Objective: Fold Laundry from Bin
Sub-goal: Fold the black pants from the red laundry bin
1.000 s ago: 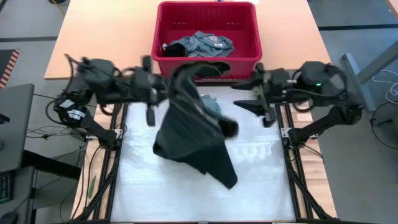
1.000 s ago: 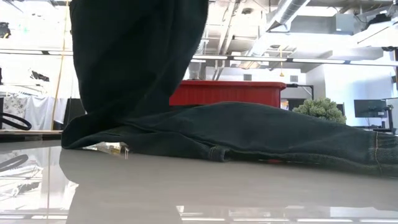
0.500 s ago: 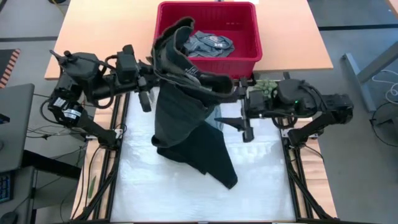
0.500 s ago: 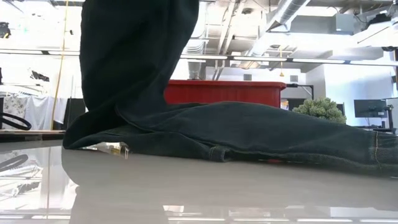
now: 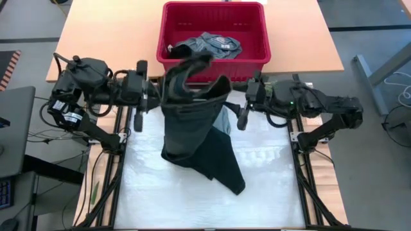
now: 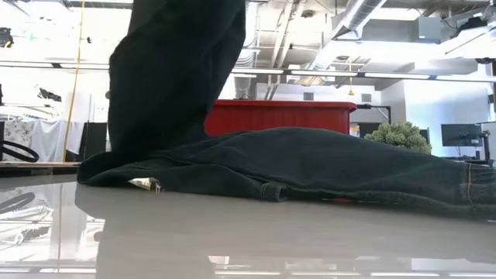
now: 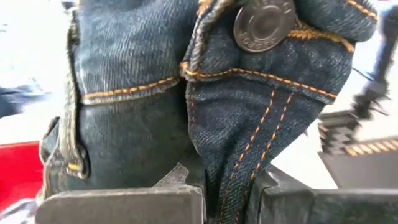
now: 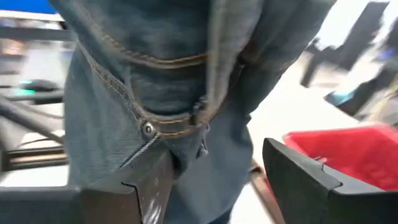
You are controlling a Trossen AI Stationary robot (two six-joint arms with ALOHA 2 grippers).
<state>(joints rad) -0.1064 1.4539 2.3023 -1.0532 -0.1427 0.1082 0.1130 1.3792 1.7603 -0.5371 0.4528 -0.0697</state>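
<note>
A pair of dark denim jeans (image 5: 199, 135) hangs from my left gripper (image 5: 160, 96). Its lower legs lie on the white mat (image 5: 270, 179) and also show in the low view (image 6: 310, 167). My left gripper is shut on the waistband, in front of the red bin (image 5: 257, 62). My right gripper (image 5: 232, 102) is open at the opposite side of the waistband. In the right wrist view the cloth (image 8: 168, 118) hangs between its fingers, close to one finger (image 8: 143, 186). A grey-blue garment (image 5: 209, 45) lies in the bin. My left gripper pinches the jeans' waistband just below the metal button (image 7: 264, 25), with a fold of denim (image 7: 227, 174) between its two fingers. The fingers come level from the table's left. The upper part hangs lifted and the legs rest on the mat.
The red bin stands at the table's far edge, just behind both grippers. A fuzzy green ball (image 6: 401, 136) sits at the right near the bin. The near half of the white mat is bare except for a jeans leg (image 5: 234, 183).
My right gripper has moved toward the table's left, up to the lifted waistband. My left gripper has drawn back a little toward the table's left. The upper part of the jeans swung toward the bin and came back, and the legs stayed on the mat.
</note>
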